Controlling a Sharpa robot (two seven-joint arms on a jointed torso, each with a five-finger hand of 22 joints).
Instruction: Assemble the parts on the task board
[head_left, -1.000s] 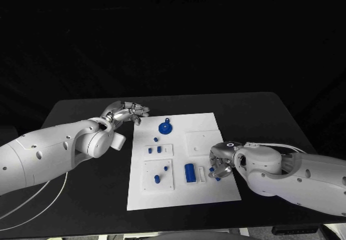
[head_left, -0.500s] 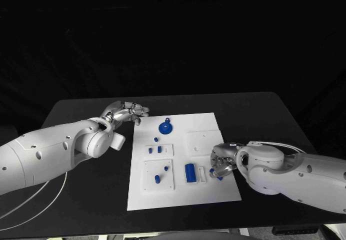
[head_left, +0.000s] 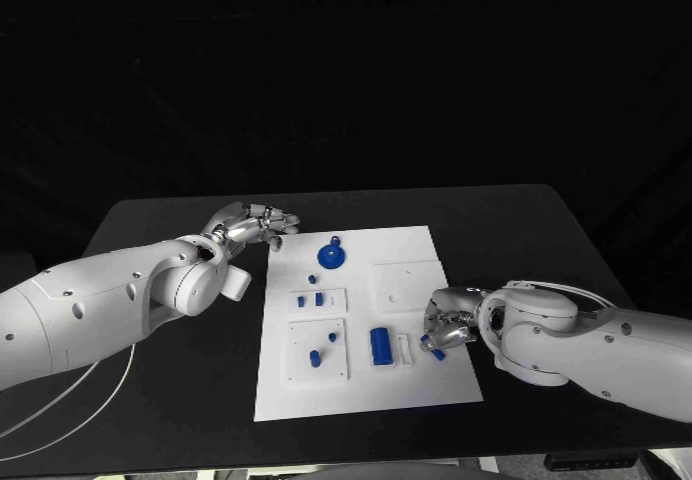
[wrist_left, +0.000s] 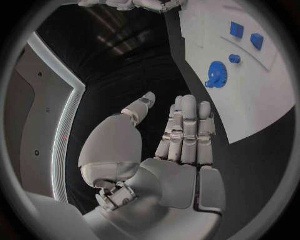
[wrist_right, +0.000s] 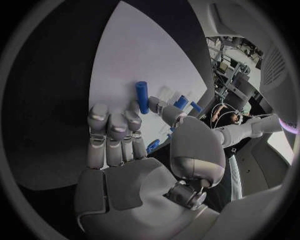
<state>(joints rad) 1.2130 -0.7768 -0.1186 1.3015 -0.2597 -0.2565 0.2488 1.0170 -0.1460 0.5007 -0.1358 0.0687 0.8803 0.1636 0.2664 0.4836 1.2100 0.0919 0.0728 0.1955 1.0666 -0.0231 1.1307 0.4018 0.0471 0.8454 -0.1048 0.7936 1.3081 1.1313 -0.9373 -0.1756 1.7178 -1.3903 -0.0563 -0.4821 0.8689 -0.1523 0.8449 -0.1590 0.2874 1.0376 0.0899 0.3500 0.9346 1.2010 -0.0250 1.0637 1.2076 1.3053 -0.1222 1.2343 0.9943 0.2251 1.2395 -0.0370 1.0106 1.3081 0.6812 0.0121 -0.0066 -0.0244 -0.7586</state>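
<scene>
Since a second ago your right hand (head_left: 443, 330) has turned a little at the near right edge of the task board (head_left: 411, 243), while your left hand (head_left: 254, 224) has stayed where it was, off the board's far left corner above the black desk (head_left: 519, 215). You cannot tell from the head view whether the right hand holds anything: its fingers curl down over the board's right edge and hide what lies under them, with only a small blue part (head_left: 437, 353) peeking out just beneath them. In the right wrist view the fingers (wrist_right: 109, 131) lie side by side and slightly bent over the board, and a bit of blue (wrist_right: 152, 145) shows beside the thumb, but whether it is gripped or merely lying near is hard to make out. Your left hand holds nothing; in the left wrist view its fingers (wrist_left: 187, 125) are straight and close together, the thumb apart. The board is a white plate lying flat in the middle of the desk. On it you can see a blue gear (head_left: 330, 257) near the far end, small blue pieces (head_left: 309, 298) in a raised white block at the middle left, two more blue pieces (head_left: 320, 347) in a second block nearer you, and a blue cylinder (head_left: 381, 344) lying flat just beside the right hand.
</scene>
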